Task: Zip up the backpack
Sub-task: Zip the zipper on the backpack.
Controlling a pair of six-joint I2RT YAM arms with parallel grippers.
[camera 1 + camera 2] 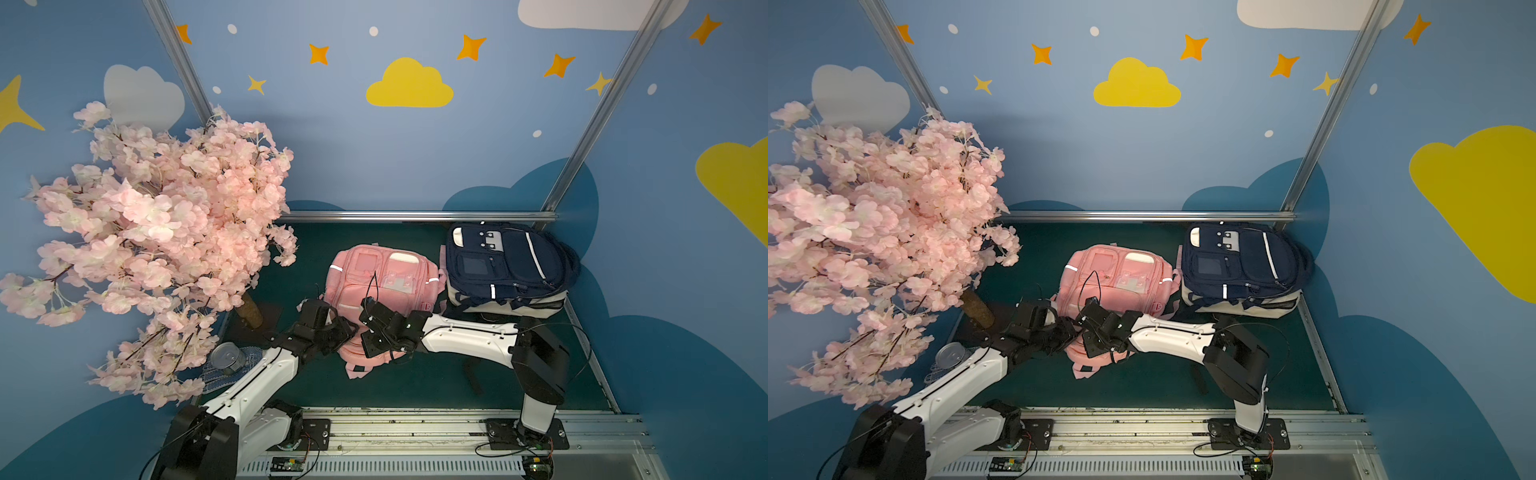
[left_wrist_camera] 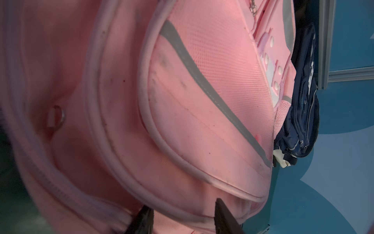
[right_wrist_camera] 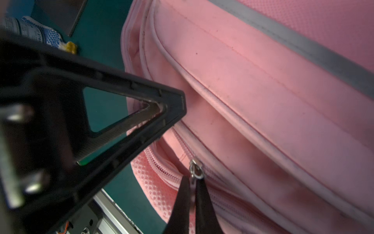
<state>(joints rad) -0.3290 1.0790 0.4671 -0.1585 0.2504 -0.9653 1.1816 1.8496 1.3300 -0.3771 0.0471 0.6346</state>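
**Zipper pull pinched, zip run ahead**

The pink backpack [image 1: 382,286] lies mid-table [image 1: 415,386]. My right gripper [image 3: 194,180] has its jaws shut on the zipper pull [image 3: 196,169]. The left gripper [image 2: 182,212] straddles the bag's edge, jaws parted. Next, I reckon: brace the fabric, then drag the pull along its track.

Green surface [image 1: 415,386], walled in by blue panels with clouds and stars. Pink backpack [image 1: 382,282] lies mid-surface, front face up. Navy backpack [image 1: 507,259] sits in the far right corner, stacked on a cream bag [image 1: 519,305], just beside the pink one. Left pincer [image 1: 345,330] and right pincer [image 1: 368,332] are both over the pink backpack's near end, close together; jaw gaps not resolvable. Pink blossom tree [image 1: 158,232] fills the left side. Tin can [image 1: 227,356] stands on a blue-dotted cloth [image 1: 216,380] beside the left arm.
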